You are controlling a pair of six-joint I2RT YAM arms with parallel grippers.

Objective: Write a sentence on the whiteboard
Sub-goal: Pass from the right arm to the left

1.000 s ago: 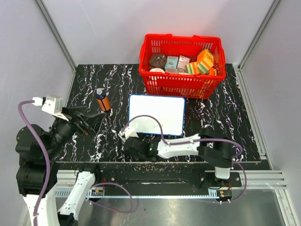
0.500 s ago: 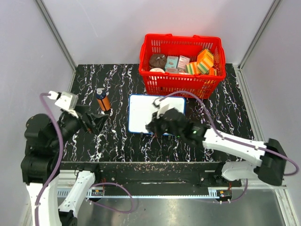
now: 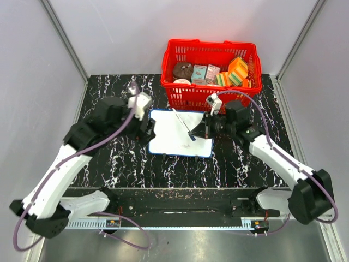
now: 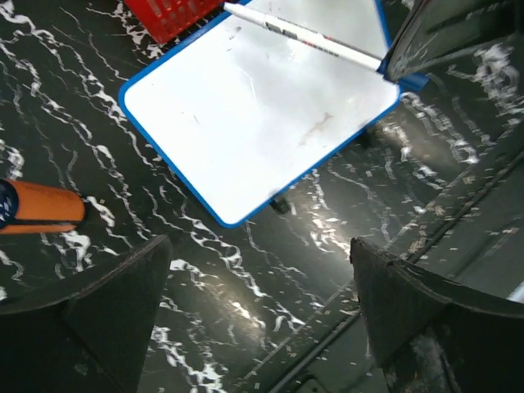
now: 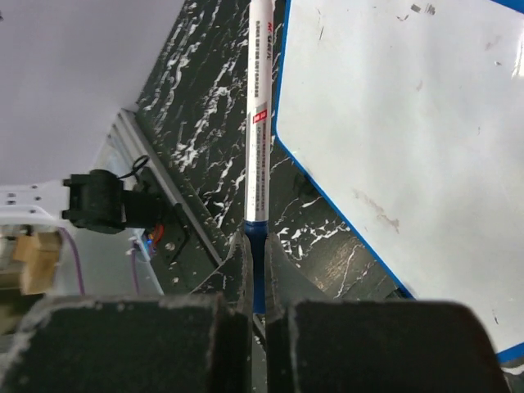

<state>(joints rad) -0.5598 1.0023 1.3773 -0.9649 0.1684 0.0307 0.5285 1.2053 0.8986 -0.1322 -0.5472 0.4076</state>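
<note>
The whiteboard (image 3: 174, 143), white with a thin blue frame, lies flat on the black marbled table; it also fills part of the left wrist view (image 4: 246, 115) and the right wrist view (image 5: 409, 139). Its face shows only faint smudges; the sentence is not in view. My right gripper (image 3: 203, 131) (image 5: 256, 270) is shut on the blue end of a white marker (image 5: 259, 123) (image 3: 181, 119) that slants over the board. My left gripper (image 3: 147, 126) (image 4: 258, 303) hangs open at the board's left edge, with nothing between its fingers (image 4: 106, 303).
A red basket (image 3: 210, 101) with several packages stands just behind the board. An orange bottle (image 4: 41, 205) stands on the table left of the board, hidden under my left arm in the top view. Grey walls close in both sides.
Both arms swung out from the near edge. The right one crossed over the board and now reaches in from its right side with the marker. The left gripper moved to the board's left edge.
</note>
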